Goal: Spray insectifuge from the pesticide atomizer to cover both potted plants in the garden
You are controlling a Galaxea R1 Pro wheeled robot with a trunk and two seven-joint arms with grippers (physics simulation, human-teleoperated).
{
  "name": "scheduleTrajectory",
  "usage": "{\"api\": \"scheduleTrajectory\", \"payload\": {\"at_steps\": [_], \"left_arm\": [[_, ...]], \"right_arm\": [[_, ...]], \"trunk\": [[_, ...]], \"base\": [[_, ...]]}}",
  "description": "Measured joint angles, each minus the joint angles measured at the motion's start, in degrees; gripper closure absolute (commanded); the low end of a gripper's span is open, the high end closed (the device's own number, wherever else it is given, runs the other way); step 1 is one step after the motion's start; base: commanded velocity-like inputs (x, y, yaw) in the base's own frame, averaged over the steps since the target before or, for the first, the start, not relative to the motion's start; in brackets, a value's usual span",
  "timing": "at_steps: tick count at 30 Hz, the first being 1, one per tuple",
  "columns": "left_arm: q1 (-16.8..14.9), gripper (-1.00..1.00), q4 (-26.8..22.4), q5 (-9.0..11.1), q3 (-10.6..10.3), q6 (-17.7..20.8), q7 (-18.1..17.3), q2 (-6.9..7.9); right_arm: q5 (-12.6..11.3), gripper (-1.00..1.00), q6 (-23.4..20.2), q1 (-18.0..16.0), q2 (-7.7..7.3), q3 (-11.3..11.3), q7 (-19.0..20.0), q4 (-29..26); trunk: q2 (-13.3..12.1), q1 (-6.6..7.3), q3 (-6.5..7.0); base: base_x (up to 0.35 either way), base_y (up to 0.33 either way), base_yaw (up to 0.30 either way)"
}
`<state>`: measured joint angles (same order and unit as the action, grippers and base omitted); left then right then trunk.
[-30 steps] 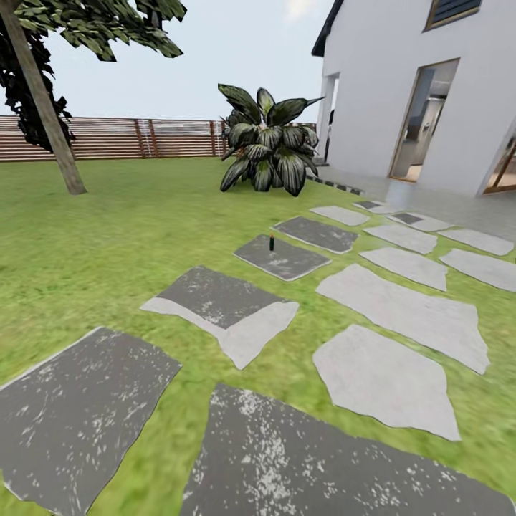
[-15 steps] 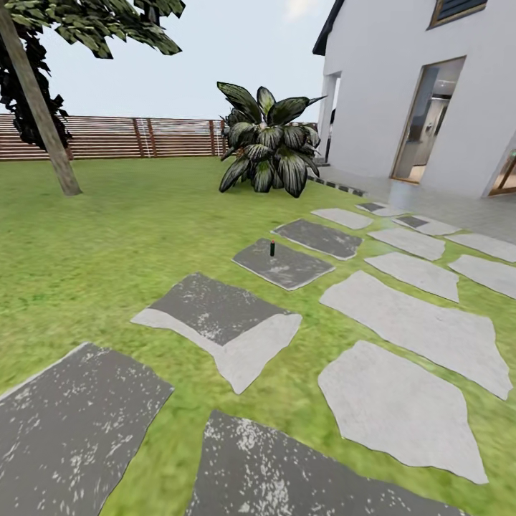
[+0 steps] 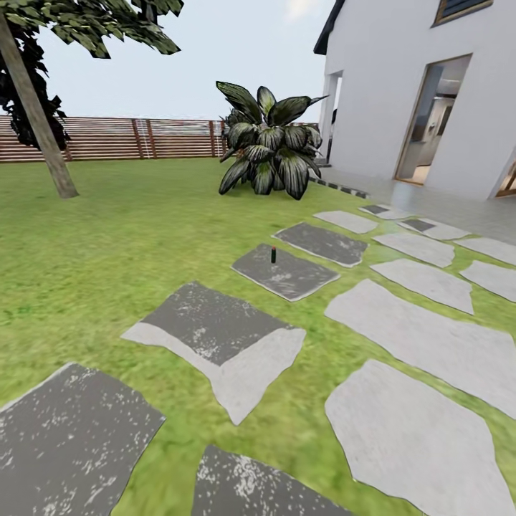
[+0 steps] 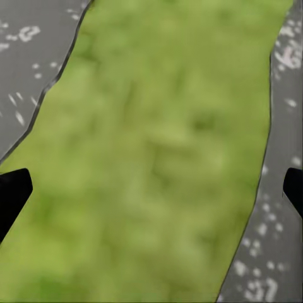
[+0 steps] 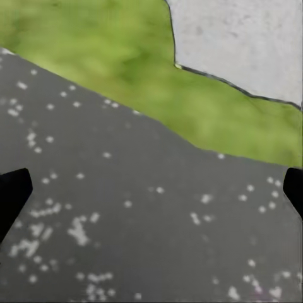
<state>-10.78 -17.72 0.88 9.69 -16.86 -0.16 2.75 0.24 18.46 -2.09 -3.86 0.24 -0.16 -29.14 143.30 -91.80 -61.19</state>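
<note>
I am out in the garden, on a green lawn (image 3: 107,251) crossed by stepping slabs (image 3: 215,330). The potted plants are out of view. A tiny dark upright object with a reddish top (image 3: 273,254) stands on a dark slab ahead; it is the pesticide atomizer. In the left wrist view my left gripper (image 4: 151,192) hangs open over grass between two dark slabs. The right wrist view has my right gripper (image 5: 151,192) open over a dark speckled slab. Neither gripper holds anything.
A large bush of broad striped leaves (image 3: 269,143) grows at the back by a white house (image 3: 401,93) with an open doorway (image 3: 430,118). A leaning tree trunk (image 3: 39,122) stands at the left. A brown slatted fence (image 3: 143,138) closes the far lawn.
The whole head view has shifted: the slabs have slid down and toward me and look larger, so the camera has moved forward. The things themselves have not moved.
</note>
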Motion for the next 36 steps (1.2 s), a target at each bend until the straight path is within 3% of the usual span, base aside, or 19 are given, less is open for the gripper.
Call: {"api": "scheduleTrajectory", "payload": {"at_steps": [36], "left_arm": [[0.00, -1.00, 0.01, 0.00, -0.02, 0.04, 0.00, 0.24]], "right_arm": [[-0.05, -1.00, -0.01, 0.01, 0.00, 0.00, 0.00, -0.04]], "trunk": [[0.00, -0.01, 0.00]], "base": [[0.334, -0.017, 0.000]]}}
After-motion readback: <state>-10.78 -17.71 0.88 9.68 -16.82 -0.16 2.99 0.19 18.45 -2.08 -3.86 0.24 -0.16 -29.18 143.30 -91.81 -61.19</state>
